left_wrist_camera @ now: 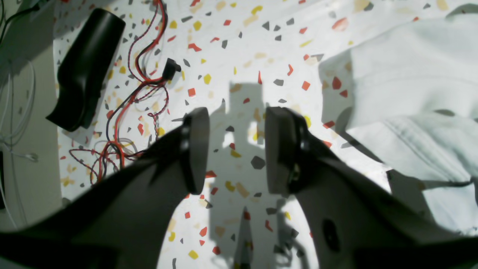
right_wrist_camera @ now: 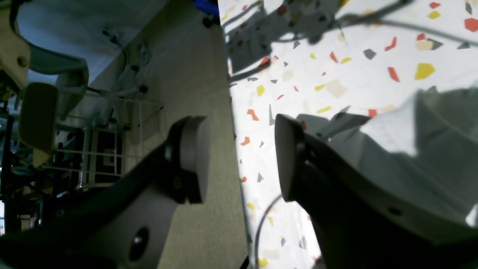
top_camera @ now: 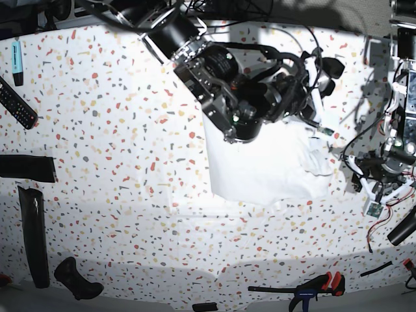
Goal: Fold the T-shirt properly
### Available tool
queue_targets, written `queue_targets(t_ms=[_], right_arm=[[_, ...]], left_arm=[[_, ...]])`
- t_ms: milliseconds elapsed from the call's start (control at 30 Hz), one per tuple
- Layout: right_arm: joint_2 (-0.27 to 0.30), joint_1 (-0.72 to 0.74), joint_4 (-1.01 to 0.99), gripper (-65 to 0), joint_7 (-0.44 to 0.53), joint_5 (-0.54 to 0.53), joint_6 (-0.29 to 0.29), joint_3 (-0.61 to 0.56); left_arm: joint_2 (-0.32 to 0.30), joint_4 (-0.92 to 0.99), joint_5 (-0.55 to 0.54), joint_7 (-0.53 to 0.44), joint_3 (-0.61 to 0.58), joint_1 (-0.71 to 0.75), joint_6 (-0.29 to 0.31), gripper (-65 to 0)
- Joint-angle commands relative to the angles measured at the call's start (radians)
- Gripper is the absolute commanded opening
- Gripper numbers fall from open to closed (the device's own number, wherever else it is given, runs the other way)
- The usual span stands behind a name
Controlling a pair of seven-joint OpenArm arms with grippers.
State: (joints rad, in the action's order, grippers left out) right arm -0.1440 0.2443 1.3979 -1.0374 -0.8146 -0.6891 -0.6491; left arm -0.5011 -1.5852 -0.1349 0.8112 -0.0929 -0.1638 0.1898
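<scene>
Cloth of the T-shirt (top_camera: pixel 263 166), centre-right in the base view, looks soft and limp; grip a hemmed edge. Left gripper (left_wrist_camera: pixel 233 149) and right gripper (right_wrist_camera: pixel 241 158) are part open, empty.

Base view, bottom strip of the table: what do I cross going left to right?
Long black case → black handle-shaped tool → small black block → clamp with red and black grips → thin black bar.

Overhead base view, two wrist close-ups
</scene>
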Motion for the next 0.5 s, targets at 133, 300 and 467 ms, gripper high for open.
queue_targets(t_ms=[133,300,467], right_arm=[[-0.013,0.065,0.016,-37.0,0.006,0.024,-0.009,0.102],[-0.013,0.105,0.016,-37.0,0.206,0.214,-0.009,0.304],[-0.013,0.119,0.016,-37.0,0.362,0.396,-0.009,0.481]], left_arm=[[-0.029,-0.019,0.016,-0.012,0.007,-0.024,-0.006,-40.9],[-0.037,-0.039,0.015,0.025,0.007,-0.022,-0.044,-40.9],[-0.037,-0.124,-0.007,0.026,0.007,-0.022,-0.052,-40.9]])
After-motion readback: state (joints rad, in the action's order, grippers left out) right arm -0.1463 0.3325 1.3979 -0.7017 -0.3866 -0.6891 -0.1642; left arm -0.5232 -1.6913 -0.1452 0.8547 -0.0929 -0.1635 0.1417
